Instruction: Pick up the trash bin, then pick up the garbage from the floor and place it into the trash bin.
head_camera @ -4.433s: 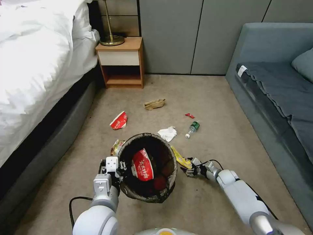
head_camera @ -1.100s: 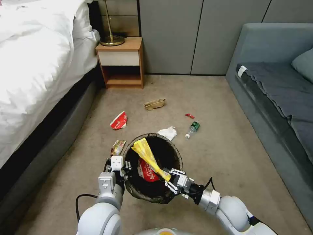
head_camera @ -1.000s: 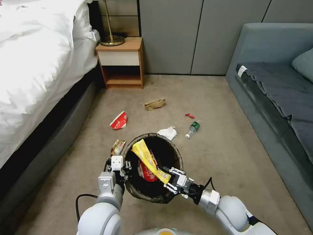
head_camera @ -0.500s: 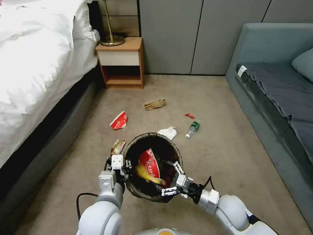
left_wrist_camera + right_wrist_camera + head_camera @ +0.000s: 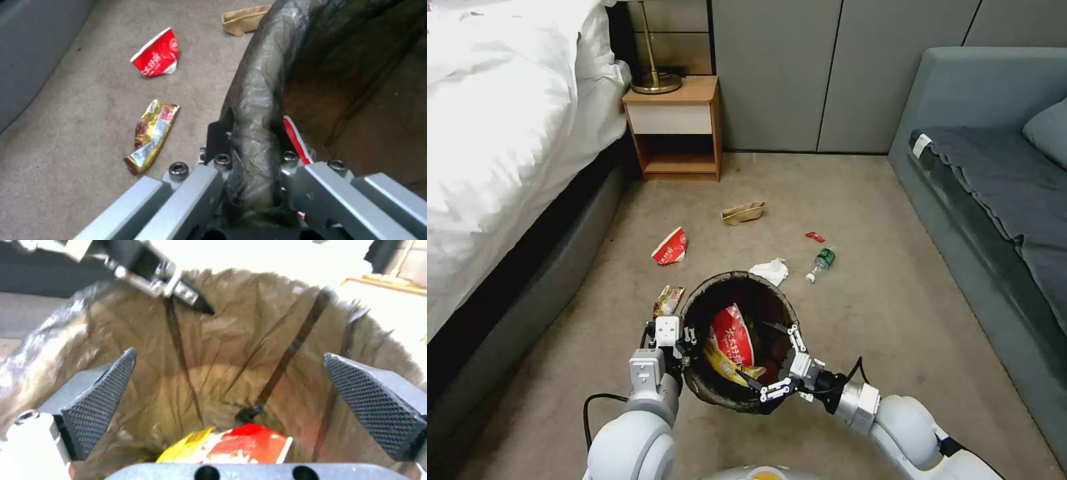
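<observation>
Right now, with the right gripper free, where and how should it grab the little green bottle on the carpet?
Probably across the green bottle's labelled middle, coming straight down: it lies flat with clear carpet around it. The right gripper, open over the trash bin, would turn crosswise.

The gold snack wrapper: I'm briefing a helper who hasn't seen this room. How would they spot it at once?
Start at the bed along the left and look down to the trash bin held above the carpet. The gold snack wrapper lies flat just beyond the bin's bed-side rim, near the left claw clamping that rim. Unlike the crushed red cup farther off, it is shiny gold, long and narrow.
</observation>
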Motion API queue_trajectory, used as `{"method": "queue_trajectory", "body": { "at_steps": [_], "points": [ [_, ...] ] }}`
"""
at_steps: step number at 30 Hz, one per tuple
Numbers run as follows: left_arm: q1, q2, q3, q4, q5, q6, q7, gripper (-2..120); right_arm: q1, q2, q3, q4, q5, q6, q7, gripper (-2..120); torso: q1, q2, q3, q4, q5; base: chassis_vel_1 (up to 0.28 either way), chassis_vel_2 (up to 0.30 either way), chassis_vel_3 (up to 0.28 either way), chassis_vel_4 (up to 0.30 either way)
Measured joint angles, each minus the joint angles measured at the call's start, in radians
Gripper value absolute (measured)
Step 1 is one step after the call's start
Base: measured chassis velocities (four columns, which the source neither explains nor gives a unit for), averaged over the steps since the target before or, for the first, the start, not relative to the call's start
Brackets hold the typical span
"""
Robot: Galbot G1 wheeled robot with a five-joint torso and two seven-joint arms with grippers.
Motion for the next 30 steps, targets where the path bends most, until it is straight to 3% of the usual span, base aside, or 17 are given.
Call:
{"method": "queue_trajectory", "body": {
  "at_steps": [7,10,12,14,15,18,21,30],
  "points": [
    [-0.004,0.004,-0.003,0.007,-0.001,0.000,0.000,0,-0.025,0.021,0.025,0.093,0.011,0.008,0.079,100,0.000,0.000,0.000,0.0000,-0.0001,0.000,0.000,0.000,0.000],
    [-0.010,0.003,-0.010,0.023,-0.005,0.000,0.001,0,-0.075,0.108,0.062,0.252,-0.022,-0.010,0.229,100,0.000,0.000,0.000,-0.0003,-0.0002,0.000,0.000,0.000,0.000],
    [-0.011,0.003,-0.012,0.025,-0.006,0.000,0.001,0,-0.086,0.124,0.070,0.272,-0.034,-0.016,0.252,100,0.000,0.000,0.000,0.0003,-0.0003,0.000,0.000,0.000,0.000],
    [-0.014,0.006,-0.020,0.029,-0.012,0.000,0.000,0,-0.144,0.196,0.098,0.338,-0.071,-0.031,0.345,100,0.000,0.000,0.000,-0.0001,-0.0003,0.000,0.000,0.000,0.000],
    [-0.014,0.006,-0.020,0.029,-0.012,0.000,0.000,0,-0.144,0.196,0.098,0.338,-0.071,-0.031,0.345,100,0.000,0.000,0.000,-0.0001,-0.0003,0.000,0.000,0.000,0.000],
    [-0.020,0.009,-0.030,0.029,-0.022,0.000,0.000,0,-0.269,0.287,0.140,0.373,-0.100,-0.007,0.487,100,0.000,0.000,0.000,-0.0003,-0.0002,0.000,0.000,0.000,0.000],
    [-0.022,0.009,-0.034,0.029,-0.027,0.000,-0.001,0,-0.321,0.314,0.155,0.371,-0.113,0.007,0.538,100,0.000,0.000,0.000,-0.0003,-0.0002,0.000,0.000,0.000,0.000],
    [-0.030,0.003,-0.037,0.025,-0.036,0.000,-0.005,0,-0.412,0.366,0.220,0.287,-0.150,0.114,0.605,100,0.000,0.000,0.000,0.0000,0.0000,0.000,0.000,0.000,0.000]
  ]
}}
